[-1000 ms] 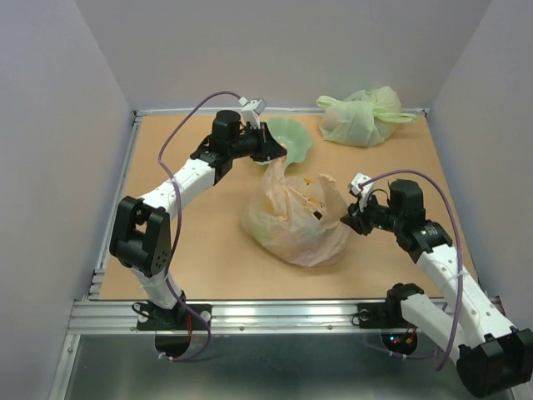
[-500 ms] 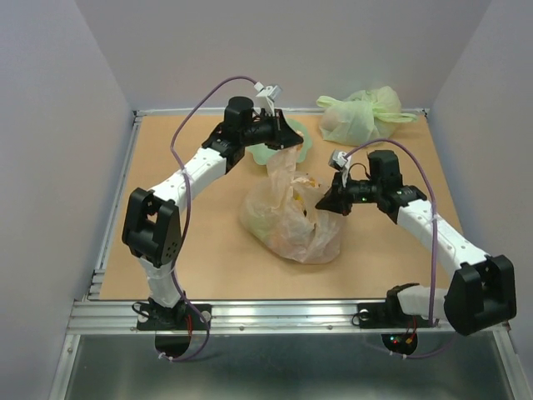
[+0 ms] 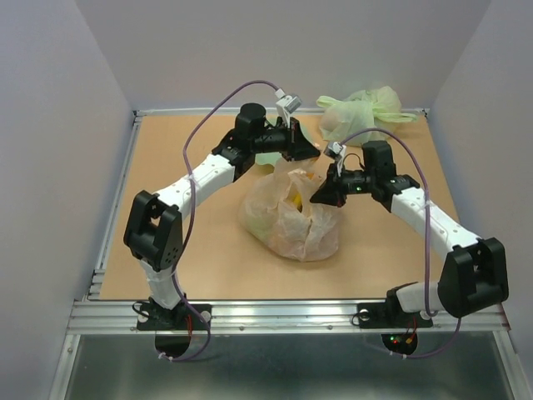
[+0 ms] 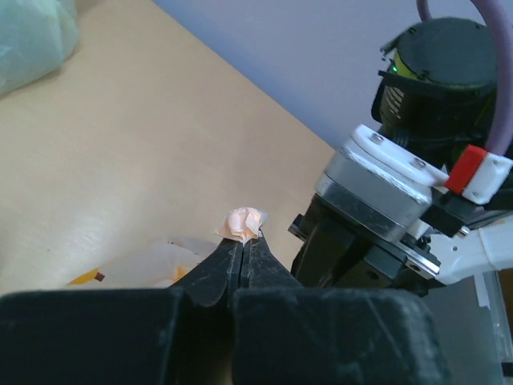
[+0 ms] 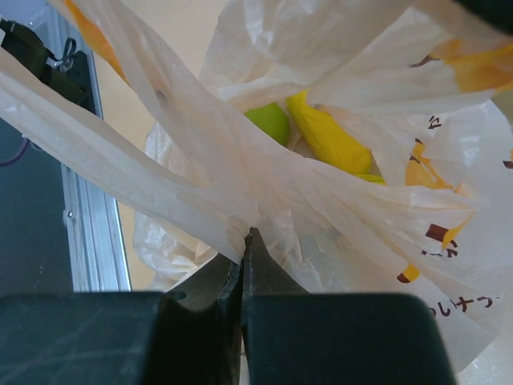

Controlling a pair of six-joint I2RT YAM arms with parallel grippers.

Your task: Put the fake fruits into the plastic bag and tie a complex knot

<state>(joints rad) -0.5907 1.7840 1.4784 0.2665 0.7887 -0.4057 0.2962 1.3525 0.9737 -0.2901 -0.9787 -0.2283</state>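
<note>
Left fingers clamped on plastic bag, right fingers too, one banana, one green fruit inside.

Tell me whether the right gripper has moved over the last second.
Yes. The right gripper went left and away from the near rail, toward the left gripper.
</note>
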